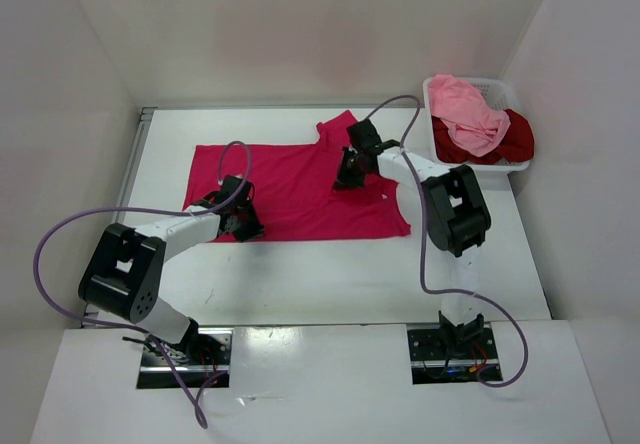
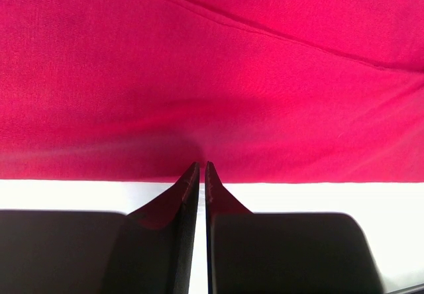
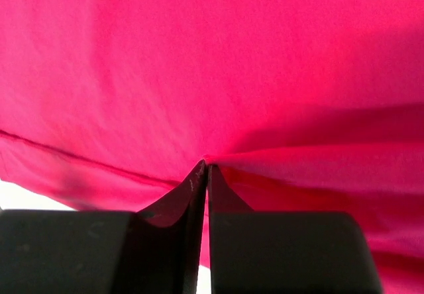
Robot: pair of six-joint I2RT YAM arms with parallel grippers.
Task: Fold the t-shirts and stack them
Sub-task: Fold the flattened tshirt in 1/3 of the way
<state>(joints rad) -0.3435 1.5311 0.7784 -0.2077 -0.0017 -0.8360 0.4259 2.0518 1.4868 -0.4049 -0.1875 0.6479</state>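
With left tool [image 1: 240, 222] and right tool [image 1: 349, 176] both clenched on the mid-frame crimson-pink t-shirt [image 1: 300, 179], folding seems started; next, open right tool and grip anew.

The dark red t-shirt [image 1: 520, 140] lies mostly beneath the light pink t-shirt [image 1: 466, 110]; my left arm [image 1: 180, 229] hides the crimson-pink t-shirt [image 1: 300, 179] at 7 o'clock.

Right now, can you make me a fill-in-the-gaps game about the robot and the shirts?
1. ____ shirts lie in the basket.
2. There the light pink shirt lies on ____ of the dark red shirt.
3. The left pincer and the right pincer are both ____ on the bright shirt.
Missing words: two, top, shut.
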